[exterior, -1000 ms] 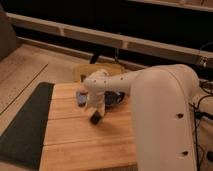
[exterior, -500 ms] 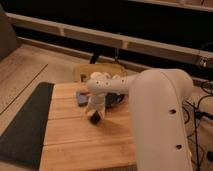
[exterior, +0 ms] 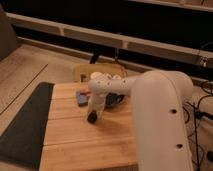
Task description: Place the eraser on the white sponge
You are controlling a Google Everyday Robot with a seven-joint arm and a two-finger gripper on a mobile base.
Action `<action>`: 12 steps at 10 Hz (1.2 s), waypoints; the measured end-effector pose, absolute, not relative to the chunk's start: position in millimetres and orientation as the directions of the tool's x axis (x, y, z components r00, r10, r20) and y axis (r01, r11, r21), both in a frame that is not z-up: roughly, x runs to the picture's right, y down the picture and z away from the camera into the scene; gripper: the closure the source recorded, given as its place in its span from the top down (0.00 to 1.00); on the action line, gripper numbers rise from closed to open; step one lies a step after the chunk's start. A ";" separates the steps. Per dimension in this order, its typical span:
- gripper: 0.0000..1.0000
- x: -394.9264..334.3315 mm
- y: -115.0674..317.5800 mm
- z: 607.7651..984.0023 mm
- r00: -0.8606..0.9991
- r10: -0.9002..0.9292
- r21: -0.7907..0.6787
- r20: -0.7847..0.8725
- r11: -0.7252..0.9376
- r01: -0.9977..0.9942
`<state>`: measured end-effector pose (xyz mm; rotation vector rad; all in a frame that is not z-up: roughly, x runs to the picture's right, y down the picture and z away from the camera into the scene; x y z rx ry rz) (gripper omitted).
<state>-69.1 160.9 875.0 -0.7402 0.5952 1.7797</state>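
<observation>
White arm bends over a slatted wooden table, with its gripper closed at mid-frame.
The smooth, rounded arm fills the right half of the frame and hides the table's right edge. Bare planks lie open at lower centre and leftward, up to a flat dark mat along the left edge. A tan blocky shape sits at the far edge. The eraser, a small flat blue-grey rectangle, lies just upper left of the gripper's narrow dark tip. I cannot tell whether the gripper pinches anything.
</observation>
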 end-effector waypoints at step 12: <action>0.00 -192.2 83.2 807.3 0.161 0.760 -0.228 -0.630 0.018 -0.974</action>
